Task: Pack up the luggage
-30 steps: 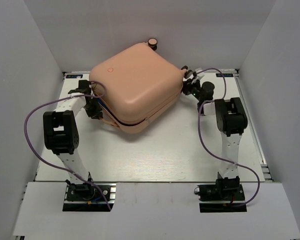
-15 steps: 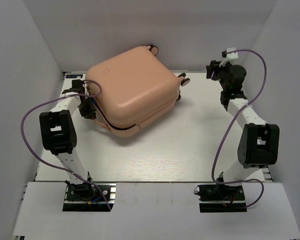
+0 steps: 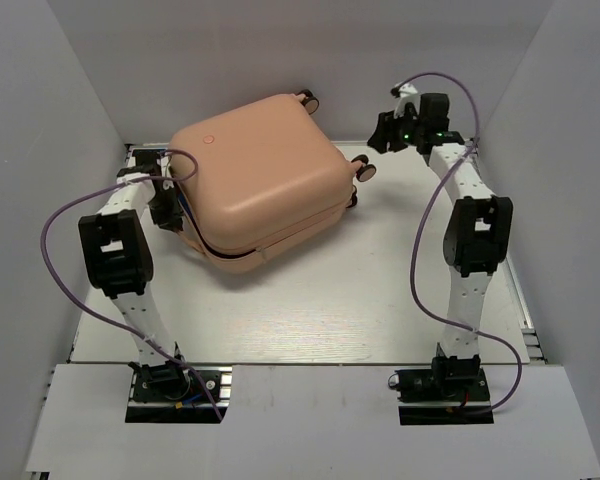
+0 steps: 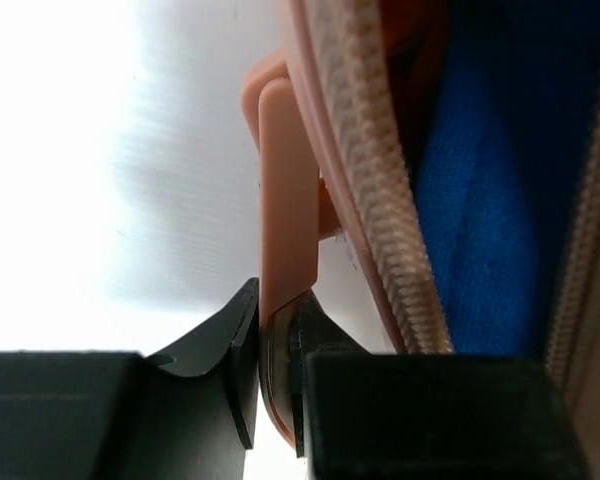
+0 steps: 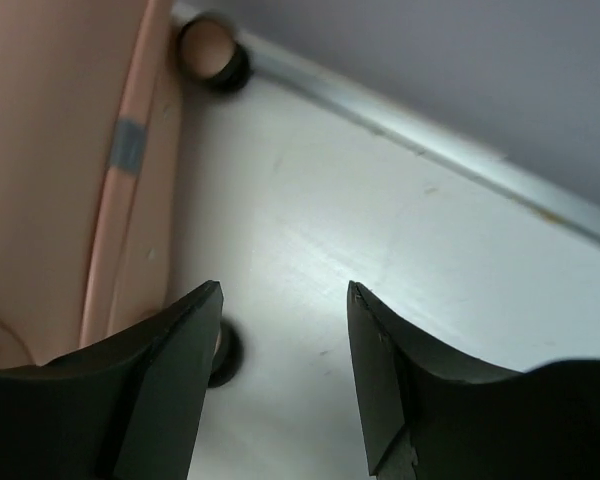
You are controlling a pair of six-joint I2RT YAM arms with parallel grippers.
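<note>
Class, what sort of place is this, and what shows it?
Probably a robot test cell: left arm and right arm bolted to a white table, plain grey walls around it, one pink suitcase.

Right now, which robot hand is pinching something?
The left gripper: it is shut on the peach carry handle by the zipper of the luggage. The right gripper is open above the table, holding nothing.
</note>
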